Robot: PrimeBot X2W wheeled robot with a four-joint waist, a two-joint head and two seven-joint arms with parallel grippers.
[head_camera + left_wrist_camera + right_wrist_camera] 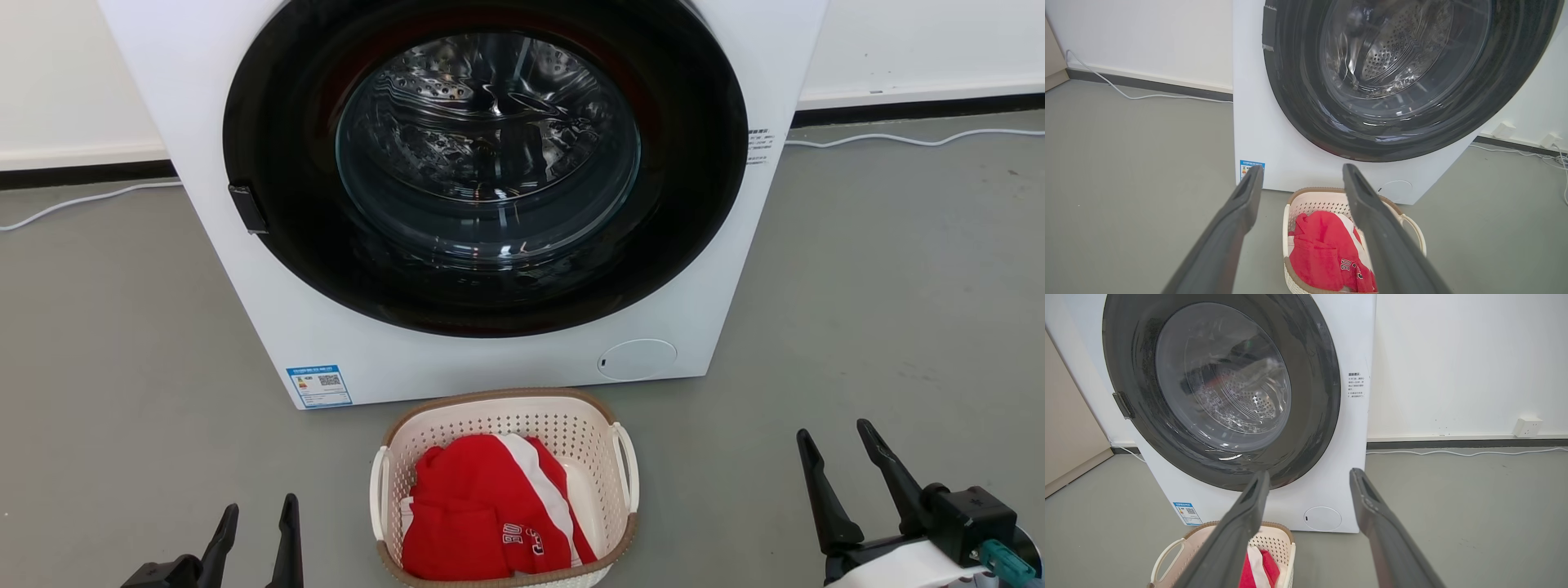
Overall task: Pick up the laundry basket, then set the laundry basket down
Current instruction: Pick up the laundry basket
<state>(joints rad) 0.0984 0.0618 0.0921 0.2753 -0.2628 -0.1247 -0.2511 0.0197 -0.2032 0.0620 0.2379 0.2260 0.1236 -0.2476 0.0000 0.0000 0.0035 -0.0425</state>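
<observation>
Washing machine (269, 327) looms over a grey floor (898, 286), with the laundry basket (506, 423), loaded with red clothing (473, 506), on the floor just before it and between both arms. Its white side handles (627, 465) face outward, one toward each claw. The left gripper (260, 505), spread and empty, looks nearer than the right gripper (833, 430), likewise spread and empty.

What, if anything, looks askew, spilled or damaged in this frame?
Nothing stands out. The laundry basket sits upright on the grey floor before the closed washing machine, the red-and-white garment inside it, nothing spilled. The left gripper and right gripper are open, apart from the basket.
</observation>
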